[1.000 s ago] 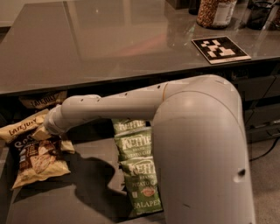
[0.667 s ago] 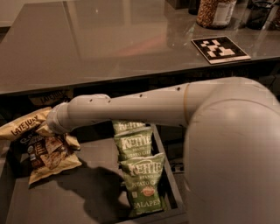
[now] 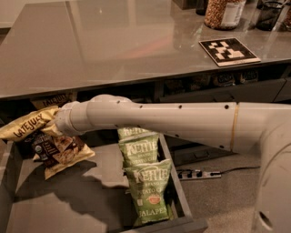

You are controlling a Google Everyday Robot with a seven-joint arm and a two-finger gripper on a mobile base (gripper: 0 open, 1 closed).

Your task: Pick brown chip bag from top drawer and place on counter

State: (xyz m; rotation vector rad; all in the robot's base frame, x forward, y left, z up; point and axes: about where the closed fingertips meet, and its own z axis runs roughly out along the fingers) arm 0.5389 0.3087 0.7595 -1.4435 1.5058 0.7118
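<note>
Gripper (image 3: 53,129) holds brown chip bag (image 3: 58,152) ("LATE JULY") abv top drawer (image 3: 68,202)

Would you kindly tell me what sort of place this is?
Likely a kitchenette or break room: a glossy counter with a jar on it, and below it an open top drawer stocked with green Kettle bags. The hand is at the brown chip bag, at the drawer's left.

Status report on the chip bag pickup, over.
Hand at left end of the drawer, against brown chip bag. Bag over the drawer, not on counter yet. Green bags lie clear to the right.
</note>
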